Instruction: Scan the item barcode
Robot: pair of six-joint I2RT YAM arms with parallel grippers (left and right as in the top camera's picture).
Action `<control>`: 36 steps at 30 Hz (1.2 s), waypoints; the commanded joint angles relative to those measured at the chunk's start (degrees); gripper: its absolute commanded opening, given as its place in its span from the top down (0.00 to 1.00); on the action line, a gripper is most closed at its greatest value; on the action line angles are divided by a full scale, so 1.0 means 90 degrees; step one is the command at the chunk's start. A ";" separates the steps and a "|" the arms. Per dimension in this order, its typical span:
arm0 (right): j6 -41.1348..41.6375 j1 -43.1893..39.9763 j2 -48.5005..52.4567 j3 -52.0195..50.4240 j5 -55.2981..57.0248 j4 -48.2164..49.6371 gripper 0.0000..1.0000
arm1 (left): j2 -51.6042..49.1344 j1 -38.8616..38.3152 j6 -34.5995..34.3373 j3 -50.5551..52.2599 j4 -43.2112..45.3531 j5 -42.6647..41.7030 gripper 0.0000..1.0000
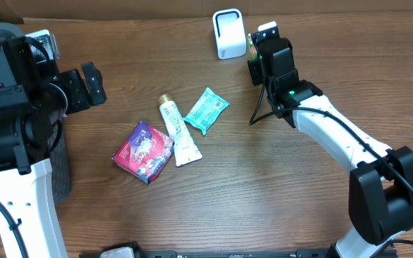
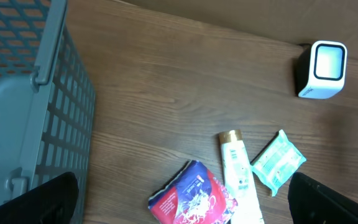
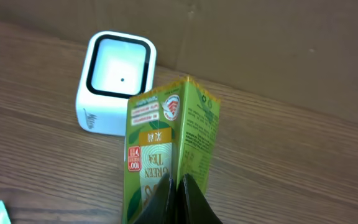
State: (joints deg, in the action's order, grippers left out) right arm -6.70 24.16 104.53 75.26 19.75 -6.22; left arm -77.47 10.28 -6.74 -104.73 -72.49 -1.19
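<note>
Looming closest in the overhead view are the two arms. The left gripper (image 1: 95,84) is spread wide and holds nothing. The right gripper (image 1: 262,41) is at the far edge, pinching a green tea box (image 1: 252,44) just beside the white scanner (image 1: 228,34). The table (image 1: 264,186) is brown wood grain, with a cardboard wall (image 1: 120,8) along the back. Mid-table lie a cream tube (image 1: 176,129), a teal packet (image 1: 206,110) and a red-and-purple pouch (image 1: 143,150). The left arm partly hides a grey basket (image 1: 62,168).

Over to the left wrist: black fingers (image 2: 42,202) sit in both bottom corners, far apart. The mesh basket fills the left and the three items lie low in the frame. The scanner is far off on the right.

Right wrist now: the fingertips are pressed together on the tea box's lower edge. The box stands in front of the scanner, covering its right corner.
</note>
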 commanded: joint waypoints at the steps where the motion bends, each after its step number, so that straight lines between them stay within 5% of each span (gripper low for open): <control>1: -0.0153 0.0073 -0.0051 0.0629 0.0206 0.0165 0.97 | -0.0015 0.0022 -0.0012 -0.0085 0.0007 0.0058 0.00; 12: -0.0522 0.0180 0.0265 0.1192 -0.0022 0.0826 0.97 | -0.0015 0.0022 -0.0012 -0.0085 0.0007 0.0058 0.00; 18: 0.0459 0.0090 0.0418 0.1183 0.0039 0.0313 0.96 | -0.0015 0.0022 -0.0012 -0.0085 0.0007 0.0058 0.00; 19: 0.0746 0.0029 0.0418 0.1183 -0.0019 0.0221 0.90 | -0.0015 0.0022 -0.0012 -0.0085 0.0007 0.0058 0.00; 22: 0.1064 -0.0279 0.0418 0.1190 -0.1008 -0.0245 0.28 | -0.0015 0.0022 -0.0012 -0.0085 0.0007 0.0058 0.00; 24: 0.1205 -0.0566 0.0444 0.1190 -0.1637 -0.0566 0.00 | -0.0015 0.0022 -0.0012 -0.0085 0.0005 0.0058 0.01; 30: 0.1552 -0.1700 0.0818 0.1392 -0.4301 -0.1222 0.00 | -0.0015 0.0022 -0.0012 -0.0085 0.0005 0.0058 0.01; 36: 0.1333 -0.1962 0.1804 0.2900 -0.4568 -0.2880 0.00 | -0.0015 0.0022 -0.0012 -0.0085 0.0007 0.0058 0.01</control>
State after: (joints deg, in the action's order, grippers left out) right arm 6.00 5.02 117.91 94.67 -16.36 -29.43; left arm -77.47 10.28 -6.74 -104.73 -72.49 -1.21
